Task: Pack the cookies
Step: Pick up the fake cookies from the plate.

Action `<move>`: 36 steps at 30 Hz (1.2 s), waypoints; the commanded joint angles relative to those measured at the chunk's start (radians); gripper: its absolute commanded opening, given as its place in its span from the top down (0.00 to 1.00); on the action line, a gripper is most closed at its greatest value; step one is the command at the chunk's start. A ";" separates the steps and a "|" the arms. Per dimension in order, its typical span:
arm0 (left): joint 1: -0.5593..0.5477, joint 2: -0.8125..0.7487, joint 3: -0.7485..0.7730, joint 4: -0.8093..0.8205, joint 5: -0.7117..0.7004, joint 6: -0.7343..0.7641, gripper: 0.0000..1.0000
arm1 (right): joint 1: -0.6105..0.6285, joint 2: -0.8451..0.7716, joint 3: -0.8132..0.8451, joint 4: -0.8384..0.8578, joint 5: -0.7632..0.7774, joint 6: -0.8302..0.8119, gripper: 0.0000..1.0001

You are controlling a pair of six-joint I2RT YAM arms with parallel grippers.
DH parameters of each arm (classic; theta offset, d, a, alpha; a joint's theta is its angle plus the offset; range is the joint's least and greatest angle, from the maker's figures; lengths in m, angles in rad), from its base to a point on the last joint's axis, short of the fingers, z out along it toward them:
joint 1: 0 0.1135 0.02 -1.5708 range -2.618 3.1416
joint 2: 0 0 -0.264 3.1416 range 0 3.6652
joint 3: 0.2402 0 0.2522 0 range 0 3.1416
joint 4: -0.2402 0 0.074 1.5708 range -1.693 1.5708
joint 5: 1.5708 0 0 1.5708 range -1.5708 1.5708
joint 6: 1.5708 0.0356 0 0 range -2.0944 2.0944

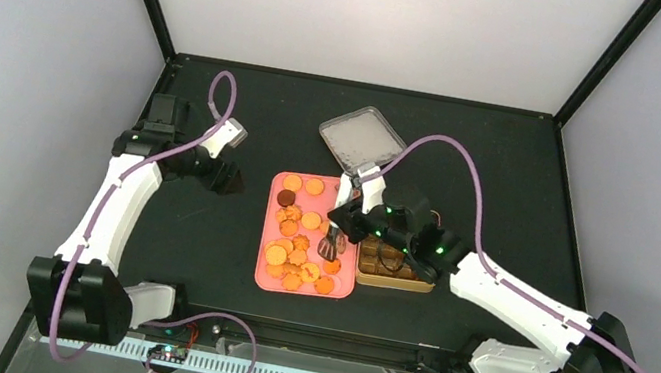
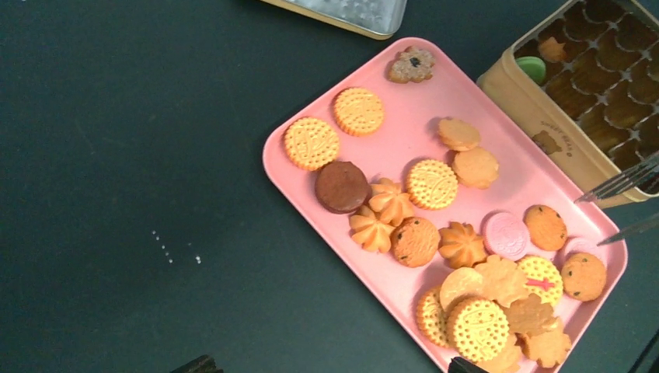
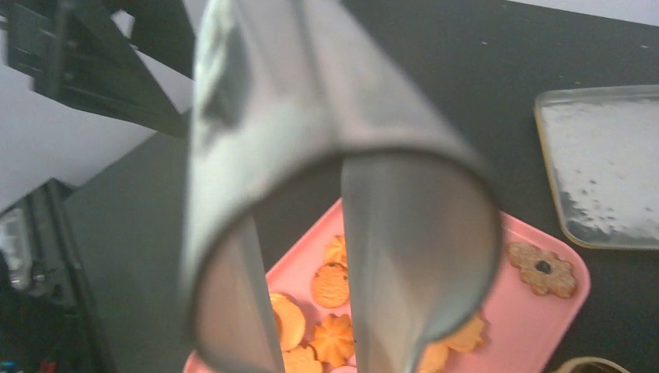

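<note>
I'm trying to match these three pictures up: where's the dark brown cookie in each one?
Top view: dark brown cookie at the upper left of the pink tray.
Left wrist: left of the tray's middle, beside a swirl cookie.
Right wrist: not visible; tongs block much of the tray.
Shared landmark: the pink tray.

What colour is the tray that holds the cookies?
The tray is pink, seen best in the left wrist view.

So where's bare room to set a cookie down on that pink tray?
Bare pink runs along the tray edge beside the tin, past two plain cookies. The dark table on the tray's other side is open too. The stacked heap is crowded.
</note>
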 commanded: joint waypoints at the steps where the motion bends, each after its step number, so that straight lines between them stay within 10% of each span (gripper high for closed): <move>1: 0.017 -0.011 -0.007 -0.026 -0.037 0.029 0.22 | 0.026 0.024 -0.012 0.051 0.158 -0.034 0.68; 36: 0.023 -0.078 -0.058 0.013 -0.019 -0.025 0.21 | 0.198 0.040 -0.150 0.107 0.547 -0.019 0.69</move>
